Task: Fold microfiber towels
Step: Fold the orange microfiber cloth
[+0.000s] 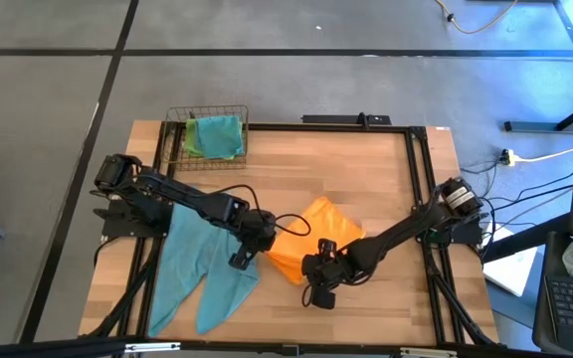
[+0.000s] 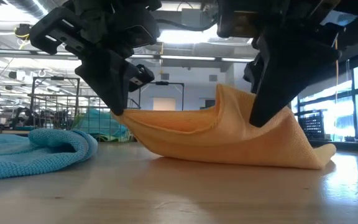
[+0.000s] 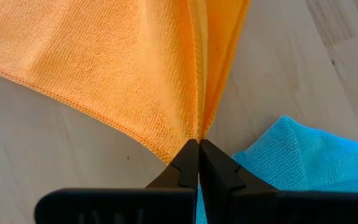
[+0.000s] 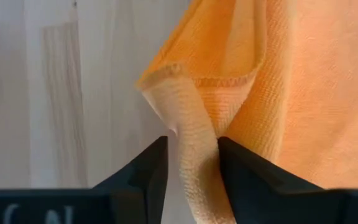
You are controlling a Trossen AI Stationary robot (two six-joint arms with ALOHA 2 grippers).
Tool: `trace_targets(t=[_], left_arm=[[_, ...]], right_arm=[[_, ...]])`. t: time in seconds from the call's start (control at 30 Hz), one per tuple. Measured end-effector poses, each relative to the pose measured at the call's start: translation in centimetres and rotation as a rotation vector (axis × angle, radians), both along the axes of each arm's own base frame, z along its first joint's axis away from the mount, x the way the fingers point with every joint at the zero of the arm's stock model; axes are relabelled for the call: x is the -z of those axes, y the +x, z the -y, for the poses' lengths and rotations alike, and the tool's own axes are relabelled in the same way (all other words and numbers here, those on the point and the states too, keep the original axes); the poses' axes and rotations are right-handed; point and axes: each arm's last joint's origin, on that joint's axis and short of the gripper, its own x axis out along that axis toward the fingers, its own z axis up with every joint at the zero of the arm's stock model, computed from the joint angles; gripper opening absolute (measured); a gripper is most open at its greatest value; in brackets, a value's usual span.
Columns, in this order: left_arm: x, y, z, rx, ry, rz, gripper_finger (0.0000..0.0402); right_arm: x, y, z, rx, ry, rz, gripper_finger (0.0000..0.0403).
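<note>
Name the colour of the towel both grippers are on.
Orange towel, plain with no pattern; the low view shows it best.

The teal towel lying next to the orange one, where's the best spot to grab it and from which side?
Probably the teal towel at one near corner, from above: it lies spread flat in a single layer there, clear of the left gripper and the orange towel.

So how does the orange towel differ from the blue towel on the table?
The orange towel is lifted by the left end effector alone; the blue towel lies untouched. The left end effector is shut on the orange towel, the right one stands open around a fold of it. The orange towel is bunched, the blue one spreads long. Both are soft plain cloths.
</note>
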Motion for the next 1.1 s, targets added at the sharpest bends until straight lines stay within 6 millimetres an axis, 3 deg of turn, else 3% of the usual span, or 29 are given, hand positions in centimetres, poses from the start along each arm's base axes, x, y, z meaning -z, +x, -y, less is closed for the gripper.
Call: trace_targets(t=[0.3, 0.4, 0.53, 0.7, 1.1], left_arm=[[0.0, 0.0, 0.0, 0.006, -0.014, -0.004, 0.0000], [0.0, 0.0, 0.0, 0.006, -0.014, -0.005, 0.0000], [0.0, -0.1, 0.0, 0.008, -0.012, -0.011, 0.0000], [0.0, -0.1, 0.1, 0.057, 0.002, 0.002, 0.0004], [-0.5, 0.7, 0.5, 0.175, -0.052, 0.122, 0.0111]], right_arm=[[-0.6, 0.3, 0.1, 0.037, -0.027, 0.074, 0.0134], [-0.5, 0.3, 0.1, 0.040, -0.023, 0.063, 0.0100], [-0.5, 0.0, 0.0, 0.045, 0.034, 0.021, 0.0022], [-1.3, -0.6, 0.3, 0.067, 0.047, -0.008, 0.0010], [-1.7, -1.5, 0.3, 0.153, 0.027, -0.037, 0.0004]])
